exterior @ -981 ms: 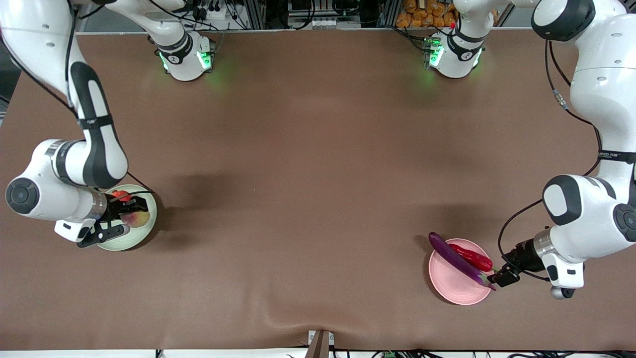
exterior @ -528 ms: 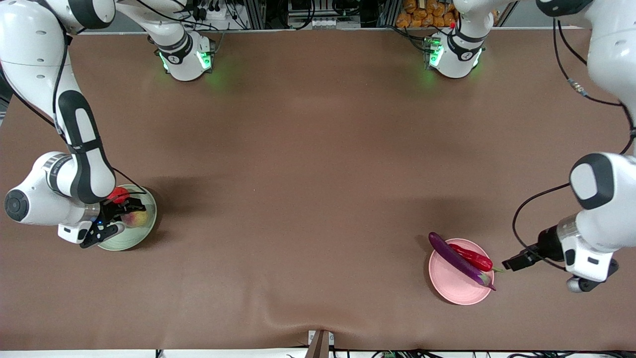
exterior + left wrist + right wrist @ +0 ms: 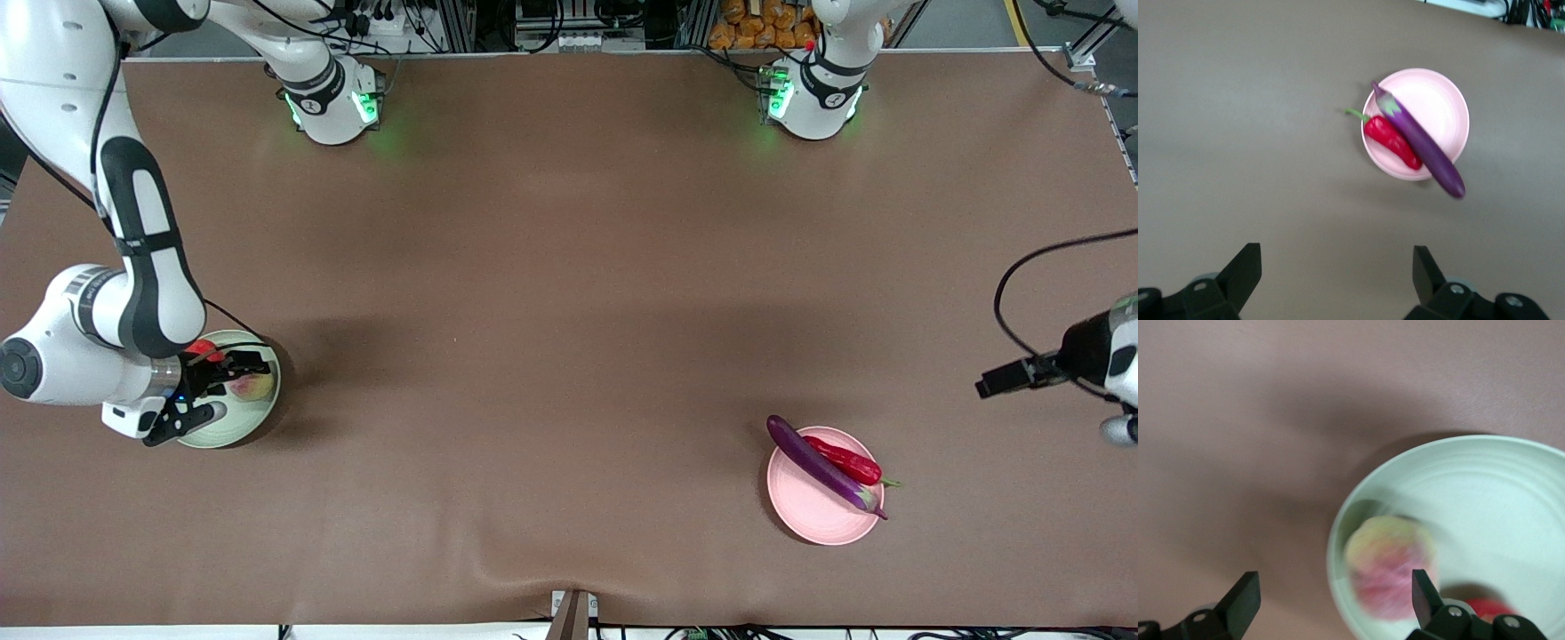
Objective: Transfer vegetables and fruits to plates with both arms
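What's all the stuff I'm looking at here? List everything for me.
table: 1, brown cover, under everything
green plate: 1, pale green, toward the right arm's end
peach: 1, pink and green, on the green plate
pomegranate: 1, red, on the green plate, partly hidden
pink plate: 1, pale pink, toward the left arm's end
eggplant: 1, purple, across the pink plate, tip overhanging
chili: 1, red, beside the eggplant
right hand: black, open, over the green plate
left hand: black, open, over bare table

Right wrist: fruit on green plate (image 3: 1511,493)

Peach (image 3: 1390,565) lies in it; right gripper (image 3: 1331,600) fingers spread, empty.
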Controlling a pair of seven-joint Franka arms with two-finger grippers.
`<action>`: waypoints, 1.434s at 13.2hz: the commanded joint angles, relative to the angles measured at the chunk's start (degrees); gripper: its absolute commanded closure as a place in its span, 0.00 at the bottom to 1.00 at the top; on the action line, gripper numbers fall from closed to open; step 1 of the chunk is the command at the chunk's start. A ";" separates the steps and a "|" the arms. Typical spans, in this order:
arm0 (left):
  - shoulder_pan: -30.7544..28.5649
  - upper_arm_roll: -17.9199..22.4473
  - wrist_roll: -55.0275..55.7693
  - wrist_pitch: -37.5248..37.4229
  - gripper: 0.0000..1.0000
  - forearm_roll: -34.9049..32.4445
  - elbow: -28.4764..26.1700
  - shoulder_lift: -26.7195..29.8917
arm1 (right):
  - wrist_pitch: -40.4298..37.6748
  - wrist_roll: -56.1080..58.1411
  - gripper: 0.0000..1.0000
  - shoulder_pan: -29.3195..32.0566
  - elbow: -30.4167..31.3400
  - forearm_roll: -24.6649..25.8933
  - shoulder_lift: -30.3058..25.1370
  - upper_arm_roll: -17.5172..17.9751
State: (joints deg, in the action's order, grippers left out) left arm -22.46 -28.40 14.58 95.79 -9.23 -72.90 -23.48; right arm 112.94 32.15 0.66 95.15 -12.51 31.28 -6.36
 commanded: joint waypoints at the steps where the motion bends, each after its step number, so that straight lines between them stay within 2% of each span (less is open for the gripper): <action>1: 0.13 -0.68 -1.13 -7.34 0.00 0.62 -2.24 7.38 | -3.85 -8.13 0.00 -0.93 2.05 3.00 -6.65 -0.23; 4: -0.39 -1.30 -1.13 -13.33 0.00 1.85 -2.94 12.74 | -6.49 -17.97 0.00 -3.03 3.11 5.74 -12.71 -0.23; 6: -0.39 -1.30 -1.13 -13.79 0.00 1.94 -5.22 17.57 | -7.99 -19.14 0.00 -2.42 4.69 6.27 -17.80 -0.05; 9: 0.39 -0.35 -1.13 -13.44 0.00 2.38 -5.32 18.91 | -11.14 -23.77 0.00 -0.06 4.17 6.62 -22.73 0.47; 10: 3.18 2.80 -1.22 -12.39 0.00 2.99 -5.32 19.00 | -13.51 -25.72 0.00 0.47 3.73 6.71 -23.97 1.34; 11: 8.34 8.05 -1.22 -12.03 0.00 3.25 -5.75 19.35 | -15.53 -26.60 0.00 1.70 2.68 6.89 -25.11 2.66; 13: 17.85 17.64 -1.22 -11.24 0.00 3.43 -10.65 23.02 | -17.83 -27.93 0.00 4.94 1.62 8.81 -27.57 6.34; 15: 22.26 24.06 -1.92 -9.58 0.00 5.97 -14.79 25.49 | -22.64 -28.37 0.00 5.40 -0.74 9.96 -30.65 7.06; 16: 23.41 26.10 -2.36 -9.31 0.00 6.77 -15.77 26.11 | -25.37 -29.07 0.00 5.14 -2.24 11.01 -31.70 6.98; 19: 23.95 26.56 -2.80 -9.13 0.00 6.77 -19.20 28.84 | -31.79 -29.77 0.00 4.35 -7.68 12.51 -32.15 6.89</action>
State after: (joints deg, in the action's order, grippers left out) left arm 0.60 -2.69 12.67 85.13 -3.41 -87.71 1.61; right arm 84.36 3.84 4.25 90.65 -1.38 -0.69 -0.71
